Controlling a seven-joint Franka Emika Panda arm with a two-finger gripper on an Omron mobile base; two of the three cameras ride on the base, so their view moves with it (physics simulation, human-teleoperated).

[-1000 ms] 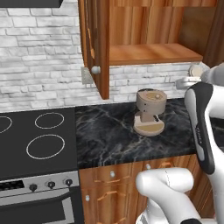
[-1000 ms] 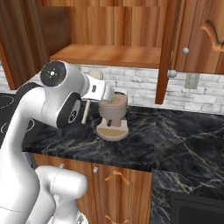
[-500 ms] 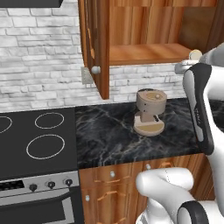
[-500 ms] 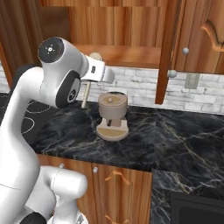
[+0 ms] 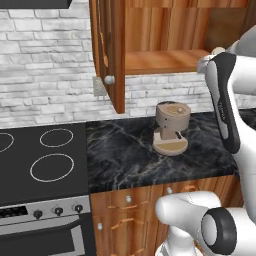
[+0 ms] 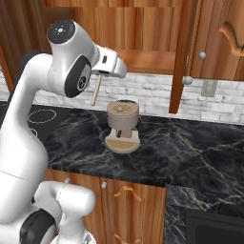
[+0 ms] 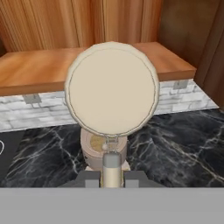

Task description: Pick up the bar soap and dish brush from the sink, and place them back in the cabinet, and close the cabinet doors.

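Note:
My gripper (image 7: 112,177) is shut on the dish brush's thin pale handle (image 7: 112,162). The round cream head (image 7: 111,89) points toward the open cabinet's shelf (image 7: 39,70). In the right base view the gripper (image 6: 112,67) hovers in front of the shelf (image 6: 143,59), and the handle (image 6: 96,90) slants down below it. From the left base view, the hand (image 5: 206,63) is level with the shelf (image 5: 165,60) with a bit of the cream head (image 5: 218,50) showing. Both cabinet doors (image 5: 112,55) (image 6: 183,52) stand open. The sink is partly in view at the lower right, and the bar soap is out of view.
A beige coffee machine (image 5: 171,127) (image 6: 122,125) stands on the dark marbled counter (image 6: 190,152) right under the gripper. A black stovetop (image 5: 40,160) lies to the left. Lower wooden cabinets (image 6: 128,200) sit below the counter.
The arm has lifted the brush from beside the coffee machine up to the height of the cabinet shelf. The gripper stays shut on the handle.

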